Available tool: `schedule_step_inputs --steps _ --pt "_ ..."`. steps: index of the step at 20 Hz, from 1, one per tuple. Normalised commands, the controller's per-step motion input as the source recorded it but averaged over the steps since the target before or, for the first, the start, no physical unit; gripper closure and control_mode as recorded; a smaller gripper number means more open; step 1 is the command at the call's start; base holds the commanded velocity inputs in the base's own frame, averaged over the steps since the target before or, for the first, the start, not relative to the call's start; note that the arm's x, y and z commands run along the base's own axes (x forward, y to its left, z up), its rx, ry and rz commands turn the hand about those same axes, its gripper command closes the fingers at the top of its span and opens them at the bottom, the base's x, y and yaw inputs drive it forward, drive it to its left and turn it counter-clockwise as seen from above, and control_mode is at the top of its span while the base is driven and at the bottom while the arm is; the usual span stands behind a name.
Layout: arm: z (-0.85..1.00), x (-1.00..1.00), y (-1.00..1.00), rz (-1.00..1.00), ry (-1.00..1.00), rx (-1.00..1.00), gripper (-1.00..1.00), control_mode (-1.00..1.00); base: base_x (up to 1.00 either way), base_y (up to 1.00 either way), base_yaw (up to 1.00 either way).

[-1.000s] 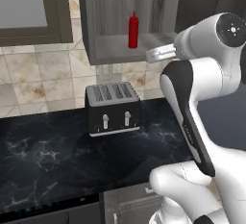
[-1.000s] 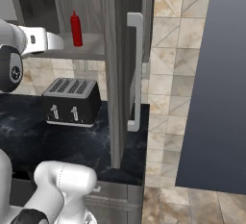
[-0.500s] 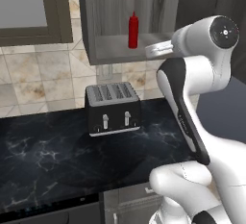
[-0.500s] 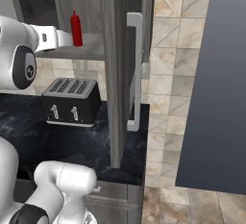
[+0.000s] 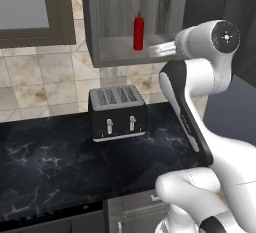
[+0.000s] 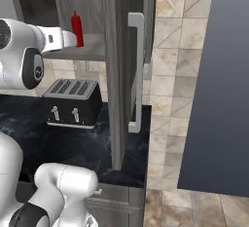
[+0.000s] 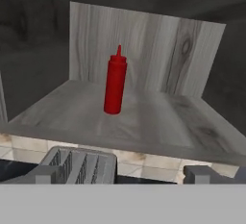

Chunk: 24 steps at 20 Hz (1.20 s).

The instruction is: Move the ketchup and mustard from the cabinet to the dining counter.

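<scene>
1. Ketchup [image 7: 115,84]: we reckon light, prob. plastic, a bit squashy, smooth sides so could slip. Tall + slim w/ small base, so likely tips if nudged.
2. Best hold, we think: mid-body, below the shoulder, pads on opposite sides. Not the nozzle, too thin.
3. Look: all red, slim cylinder, narrow pointed nozzle at 12 o'clock, upright.
4. Where: stands on the cabinet [image 5: 125,57] shelf, centre-left, about mid-depth. In hand view it's at approx 11 o'clock from centre. Door [image 6: 119,70] swung open, bar handle [image 6: 136,72] facing us in right base view.
5. Gripper [image 7: 120,174]: jaws spread wide, nothing between them. Tips sit outside the shelf's front edge, well short of the bottle.
6. Toaster [image 5: 117,113] on the black worktop [image 5: 60,152] below, at 6 o'clock from the shelf.
</scene>
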Motion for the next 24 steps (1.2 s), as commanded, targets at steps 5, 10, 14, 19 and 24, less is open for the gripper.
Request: schedule_step_inputs --steps 5,10,14,19,24 --pt "-0.01 0.19 0.00 0.01 0.00 0.01 -1.00 -1.00 0.00 0.00 0.00" --pt "0.00 0.28 0.00 0.02 0.00 0.00 -1.00 -1.00 0.00 0.00 0.00" --pt "0.00 0.38 0.00 0.01 0.00 0.00 -1.00 -1.00 0.00 0.00 0.00" --pt "0.00 0.37 0.00 0.00 0.00 0.00 -1.00 -1.00 0.00 0.00 0.00" --pt "0.00 0.35 0.00 0.00 0.00 0.00 -1.00 -1.00 0.00 0.00 0.00"
